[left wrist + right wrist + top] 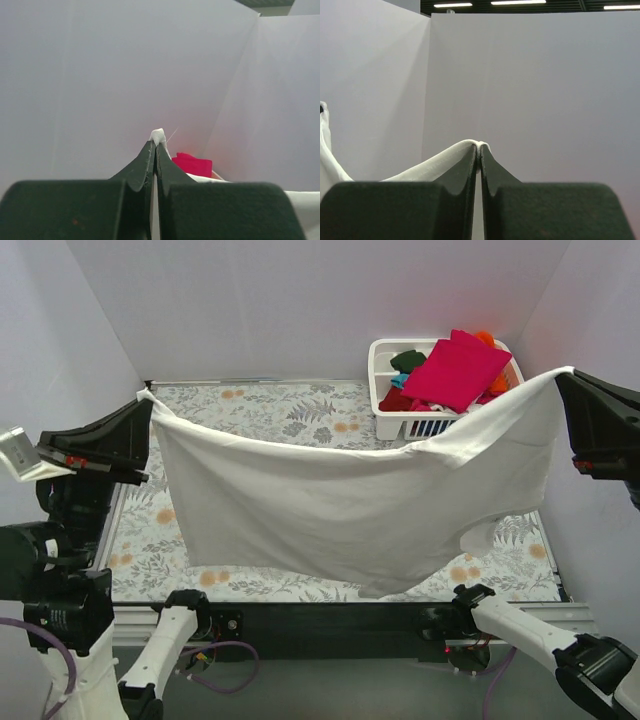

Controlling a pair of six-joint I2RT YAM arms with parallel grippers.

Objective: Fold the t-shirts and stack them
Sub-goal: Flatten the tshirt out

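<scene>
Left gripper: your left gripper (155,145) is clamped tight on one corner of the white shirt (340,510). In the left wrist view a small tuft of white cloth pokes out past the fingertips.
Right gripper: your right gripper (478,146) is pinched closed on the opposite corner. The cloth wraps over its tips and trails off to the left of its own view.
Arms: you have both raised above the table (280,410), the left at the left edge and the right at the right edge, well apart.
White shirt: it hangs spread between your two grippers. The top edge sags in the middle and the lower part droops toward the near edge of the table. A sleeve dangles at the lower right. You cannot tell whether the hem touches the table.
Basket: the basket (378,360) sits at the far right corner of the table, partly behind the shirt's right end.
Other shirts: these are piled in the basket. The magenta shirt (455,370) is on top, with red (398,400), teal (399,381) and dark green (408,360) on its left and orange (487,338) at the back.
Table: it has a floral-patterned cover.
</scene>
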